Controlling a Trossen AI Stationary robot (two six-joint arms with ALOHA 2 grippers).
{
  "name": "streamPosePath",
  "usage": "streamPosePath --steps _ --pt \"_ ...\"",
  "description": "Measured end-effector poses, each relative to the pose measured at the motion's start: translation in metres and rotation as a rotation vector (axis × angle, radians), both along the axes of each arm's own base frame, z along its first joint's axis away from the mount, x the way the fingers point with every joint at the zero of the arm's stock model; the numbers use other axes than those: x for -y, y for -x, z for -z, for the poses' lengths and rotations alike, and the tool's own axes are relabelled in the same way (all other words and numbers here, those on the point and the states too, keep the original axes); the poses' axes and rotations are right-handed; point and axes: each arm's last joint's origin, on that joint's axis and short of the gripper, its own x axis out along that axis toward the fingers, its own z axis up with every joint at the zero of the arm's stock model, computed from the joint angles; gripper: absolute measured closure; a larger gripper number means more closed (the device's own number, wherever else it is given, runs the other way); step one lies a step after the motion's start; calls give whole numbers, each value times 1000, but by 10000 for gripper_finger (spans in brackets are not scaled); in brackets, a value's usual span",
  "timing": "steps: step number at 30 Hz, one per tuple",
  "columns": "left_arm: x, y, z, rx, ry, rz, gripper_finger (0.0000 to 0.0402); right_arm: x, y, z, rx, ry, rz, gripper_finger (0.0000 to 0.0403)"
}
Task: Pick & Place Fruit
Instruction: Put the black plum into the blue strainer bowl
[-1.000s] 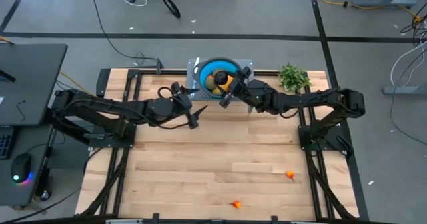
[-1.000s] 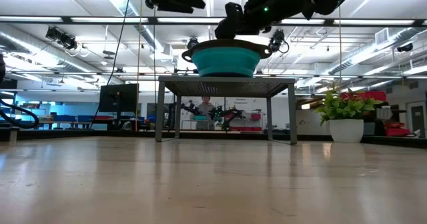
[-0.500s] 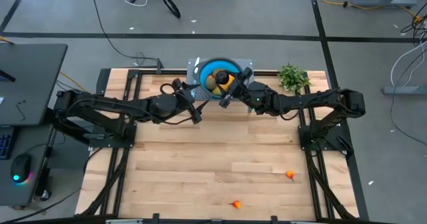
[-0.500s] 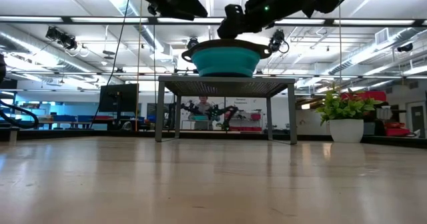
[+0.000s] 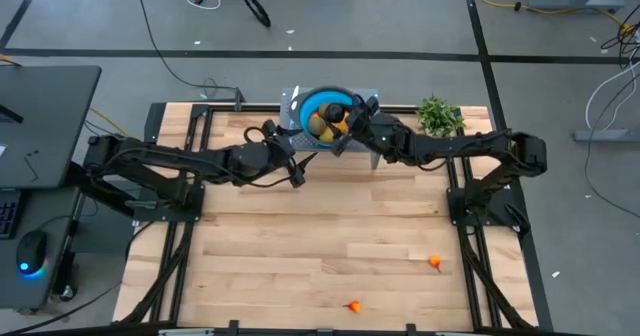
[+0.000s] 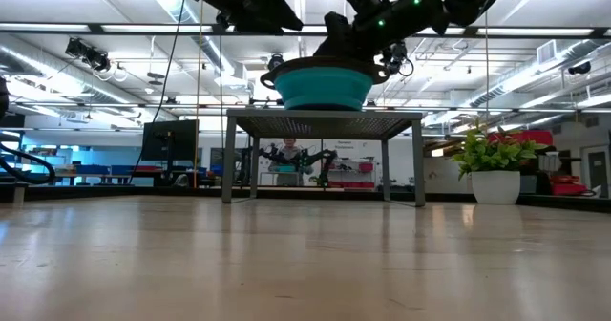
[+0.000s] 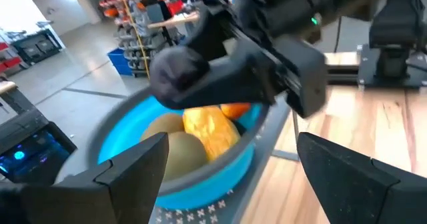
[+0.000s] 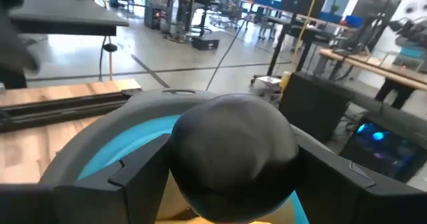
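I see my right tool (image 5: 348,126) over the round blue bowl with the grey rim (image 5: 318,103), which stands on a small metal mesh stand (image 6: 325,125) at the far edge of the wooden desk (image 5: 320,236). Its two fingers are clamped around the black round fruit (image 8: 232,154), which fills the gap between them and hangs just above the bowl. Inside the bowl I see the yellow oblong fruit (image 7: 210,132), two dull olive-green oval fruits (image 7: 181,151) beside it, and one small orange-red fruit (image 7: 235,110) behind the yellow one. My left tool (image 5: 283,154) is beside the bowl, on its near-left side, with its fingers spread wide and nothing between them. Two more tiny orange-red fruits lie on the desk well apart from the bowl, one near the right edge (image 5: 434,262) and one close to the near edge (image 5: 352,305). A leafy green plant in a white pot (image 6: 496,163) stands at the far right corner of the desk.
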Motion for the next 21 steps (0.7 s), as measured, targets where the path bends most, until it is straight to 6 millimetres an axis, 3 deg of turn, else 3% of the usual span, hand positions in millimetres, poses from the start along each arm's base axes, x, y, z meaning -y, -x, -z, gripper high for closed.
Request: streamPosePath --steps 21 --pt "0 -1 1 0 -1 7 61 5 2 3 -34 -4 21 95"
